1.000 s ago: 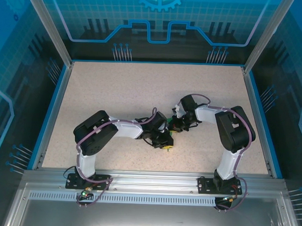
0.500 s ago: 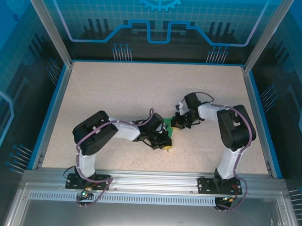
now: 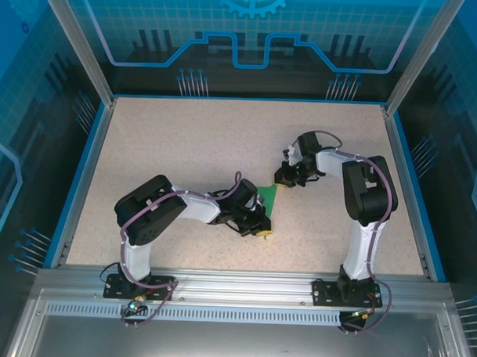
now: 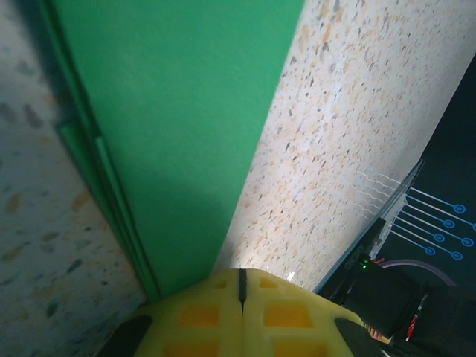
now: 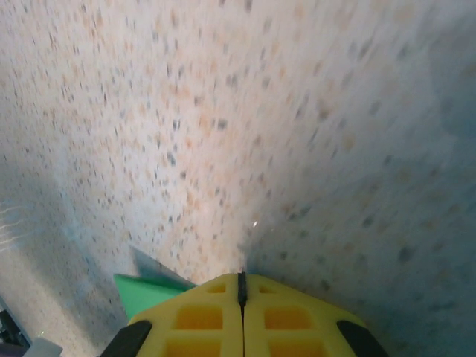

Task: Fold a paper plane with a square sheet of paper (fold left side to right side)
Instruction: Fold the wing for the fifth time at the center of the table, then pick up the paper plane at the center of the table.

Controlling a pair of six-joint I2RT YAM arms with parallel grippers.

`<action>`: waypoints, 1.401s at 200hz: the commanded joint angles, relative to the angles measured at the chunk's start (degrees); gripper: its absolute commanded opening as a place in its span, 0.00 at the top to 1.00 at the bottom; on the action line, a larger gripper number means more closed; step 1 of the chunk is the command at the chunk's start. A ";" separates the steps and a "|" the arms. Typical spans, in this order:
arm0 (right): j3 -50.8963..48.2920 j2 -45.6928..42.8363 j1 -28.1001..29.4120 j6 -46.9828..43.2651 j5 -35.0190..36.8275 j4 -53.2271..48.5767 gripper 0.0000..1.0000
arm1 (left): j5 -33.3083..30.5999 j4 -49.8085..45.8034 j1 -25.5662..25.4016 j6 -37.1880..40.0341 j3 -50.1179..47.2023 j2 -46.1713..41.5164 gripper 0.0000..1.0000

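Observation:
The green sheet of paper [image 3: 270,200] lies folded into a narrow strip on the speckled table, between the two grippers. In the left wrist view the paper [image 4: 178,134] shows stacked layer edges along its left side. Its near end runs under my yellow fingertips. My left gripper [image 3: 265,231] [image 4: 240,274] is shut, its tips down at that near end of the paper. My right gripper [image 3: 281,180] [image 5: 241,277] is shut too and points at bare table just past the far end. A green corner of the paper [image 5: 145,288] shows beside its left finger.
Speckled beige tabletop [image 3: 185,145] with a blue rim [image 3: 86,165] and transparent walls around it. Both arms bend inward toward the middle of the table. Open table surface lies to the back and on both sides.
My right gripper has drawn back toward the far right, off the paper, which uncovers more green. My left gripper has finished shutting and stayed in place.

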 commanded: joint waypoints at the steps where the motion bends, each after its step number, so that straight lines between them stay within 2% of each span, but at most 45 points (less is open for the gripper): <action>1: 2.58 0.15 -1.55 -1.89 0.01 -1.61 0.94 | -0.89 -4.51 -0.26 -0.73 -2.44 1.73 0.95; 24: 1.81 -4.42 -1.85 -2.24 2.61 -1.74 0.92 | -1.10 -5.43 -0.29 2.60 -0.41 -1.69 0.87; 49: -2.91 -12.78 -2.40 -1.23 7.52 0.72 0.72 | -0.77 -6.65 -0.09 7.42 1.52 -7.32 0.69; 76: -7.17 -21.09 -2.24 -0.26 9.78 0.32 0.59 | -2.29 -8.81 0.56 13.62 1.84 -15.93 0.51; 97: -10.08 -27.05 -0.07 0.88 13.35 -2.45 0.52 | -7.72 -13.01 1.68 17.54 0.24 -23.56 0.44; 138: -16.38 -34.75 12.11 5.69 26.59 -6.85 0.30 | -23.88 -19.14 4.81 18.40 -4.62 -36.31 0.32; 158: -18.72 -34.66 16.41 8.77 27.58 -6.66 0.24 | -28.68 -21.70 4.97 19.21 -5.16 -39.55 0.29; 191: -19.64 -30.14 20.15 11.44 27.21 -4.92 0.25 | -30.18 -23.19 4.98 19.25 -5.74 -40.80 0.29; 225: -19.04 -25.33 22.59 12.67 26.09 -3.71 0.33 | -30.71 -23.43 5.04 18.69 -6.59 -41.33 0.28; 250: -18.66 -24.10 22.91 12.81 27.48 -4.76 0.51 | -31.89 -24.58 5.08 18.77 -6.59 -41.99 0.28; 269: -18.39 -24.25 23.00 12.41 27.60 -5.38 0.71 | -32.59 -25.35 5.01 19.29 -6.49 -42.83 0.27; 280: -18.29 -24.94 23.06 12.01 26.83 -5.00 0.86 | -33.04 -25.73 5.05 19.53 -6.51 -43.43 0.27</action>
